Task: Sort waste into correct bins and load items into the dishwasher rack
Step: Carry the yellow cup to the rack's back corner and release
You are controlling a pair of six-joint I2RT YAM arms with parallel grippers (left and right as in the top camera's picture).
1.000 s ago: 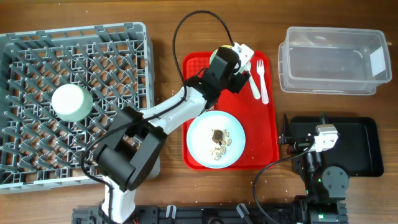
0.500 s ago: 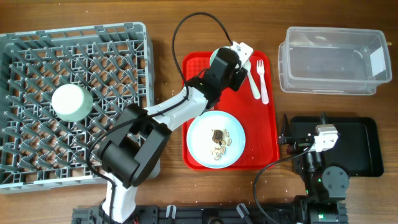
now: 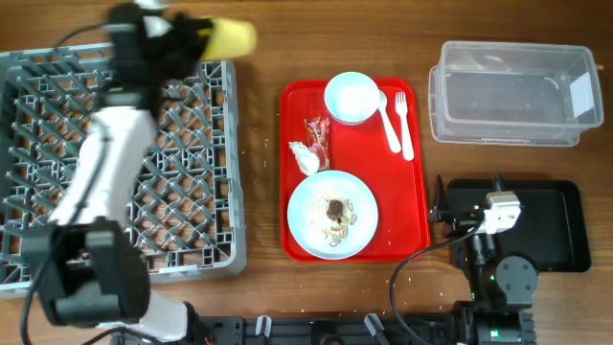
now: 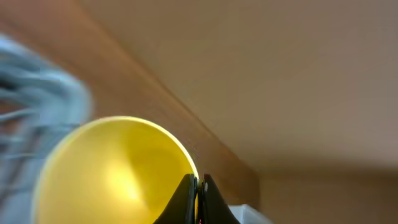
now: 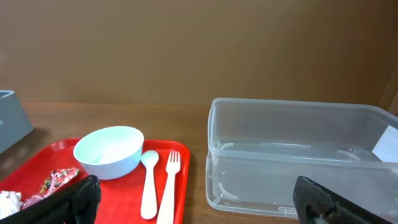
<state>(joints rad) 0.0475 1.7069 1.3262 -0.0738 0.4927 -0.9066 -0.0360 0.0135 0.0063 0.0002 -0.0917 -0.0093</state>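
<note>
My left gripper (image 3: 198, 34) is shut on the rim of the small yellow cup (image 3: 232, 36), holding it on its side over the far edge of the grey dishwasher rack (image 3: 187, 172). In the left wrist view the fingers pinch the cup (image 4: 112, 171) wall at the left gripper (image 4: 199, 190). A mint bowl (image 3: 351, 98), white spoon (image 3: 385, 115), fork (image 3: 403, 120), red wrapper (image 3: 317, 132), tissue (image 3: 303, 157) and a white plate (image 3: 308, 206) with food scraps (image 3: 335, 213) lie on the red tray. My right gripper (image 3: 441, 207) is open and empty near the black tray (image 3: 556, 230).
The red tray (image 3: 414, 230) lies between the rack and the bins. The clear tub (image 3: 512, 91) stands at the far right, also the clear tub (image 5: 298, 162) in the right wrist view. My left arm stretches across the rack's left half.
My left gripper closed on the yellow cup at the red tray and swung left with it to the rack's far edge. The mint bowl on the tray is now uncovered. The right arm is still.
</note>
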